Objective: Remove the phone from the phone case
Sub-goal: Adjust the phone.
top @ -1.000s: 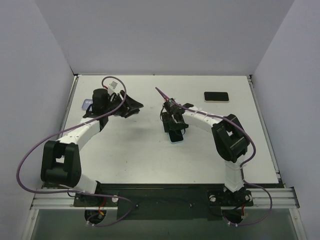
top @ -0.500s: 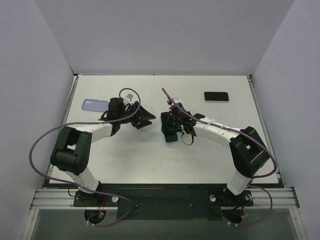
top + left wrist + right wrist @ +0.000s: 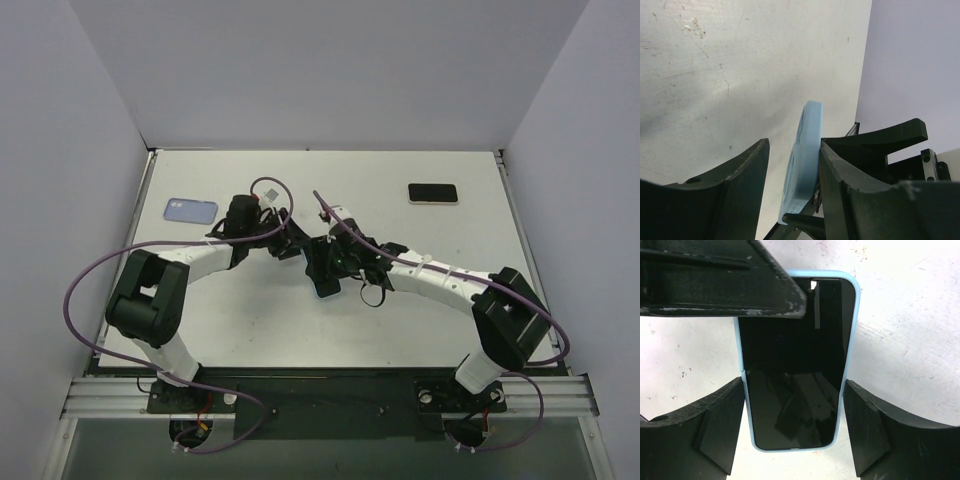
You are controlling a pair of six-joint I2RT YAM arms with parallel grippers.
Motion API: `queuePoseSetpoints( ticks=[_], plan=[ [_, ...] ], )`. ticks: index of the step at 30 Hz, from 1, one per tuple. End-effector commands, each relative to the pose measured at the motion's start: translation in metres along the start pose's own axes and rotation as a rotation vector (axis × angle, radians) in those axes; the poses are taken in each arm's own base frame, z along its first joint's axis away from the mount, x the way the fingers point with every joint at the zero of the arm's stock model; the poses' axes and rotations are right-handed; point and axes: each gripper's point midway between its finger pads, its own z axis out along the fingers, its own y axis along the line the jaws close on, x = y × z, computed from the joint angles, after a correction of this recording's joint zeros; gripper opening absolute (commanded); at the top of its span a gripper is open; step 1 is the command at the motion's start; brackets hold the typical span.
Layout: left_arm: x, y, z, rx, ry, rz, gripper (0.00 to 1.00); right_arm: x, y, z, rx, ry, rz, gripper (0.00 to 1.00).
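The phone (image 3: 790, 365), its screen black, sits in a light blue phone case (image 3: 854, 315). My right gripper (image 3: 794, 390) is shut on the case's long sides, near its lower end. In the top view it holds the cased phone (image 3: 326, 286) above the table's middle. My left gripper (image 3: 794, 145) is open around the case's other end; the case (image 3: 807, 140) shows edge-on, pressed to the right finger with a gap to the left one. One left finger (image 3: 740, 285) crosses the top of the screen. From above, the left gripper (image 3: 298, 246) meets the right gripper (image 3: 335, 266).
A blue phone-shaped item (image 3: 190, 211) lies flat at the back left of the white table (image 3: 250, 330). A dark phone with a pale rim (image 3: 433, 193) lies at the back right. Purple cables loop from both arms.
My left arm has swung right from the back left until its gripper straddles the case. The right gripper has carried the cased phone left and slightly nearer.
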Motion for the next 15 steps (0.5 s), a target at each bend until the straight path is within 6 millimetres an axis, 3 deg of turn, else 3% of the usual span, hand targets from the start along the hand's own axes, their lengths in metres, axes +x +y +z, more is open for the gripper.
queuePoseSetpoints(
  ticks=[1, 6, 7, 8, 9, 11, 15],
  plan=[
    [0.003, -0.023, 0.006, 0.043, 0.035, 0.108, 0.50, -0.037, 0.025, -0.019, -0.061, -0.123, -0.019, 0.00],
    [0.013, -0.040, 0.005, 0.042, 0.066, 0.214, 0.25, -0.034, 0.020, -0.029, -0.032, -0.095, -0.070, 0.00],
    [0.014, -0.038, 0.005, 0.028, 0.061, 0.235, 0.19, -0.028, 0.017, -0.032, -0.022, -0.073, -0.079, 0.04],
    [0.010, -0.043, 0.002, 0.028, 0.045, 0.254, 0.17, -0.028, 0.013, -0.037, -0.012, -0.075, -0.081, 0.17],
    [0.012, -0.044, 0.001, 0.022, 0.051, 0.266, 0.11, -0.029, 0.012, -0.042, -0.008, -0.082, -0.079, 0.23],
    [0.011, -0.059, -0.005, 0.044, 0.039, 0.285, 0.05, -0.028, 0.005, -0.051, -0.003, -0.096, -0.062, 0.63],
    [-0.015, -0.117, -0.030, 0.120, -0.087, 0.358, 0.00, -0.014, -0.009, -0.074, -0.015, -0.035, -0.009, 0.81]
  ],
)
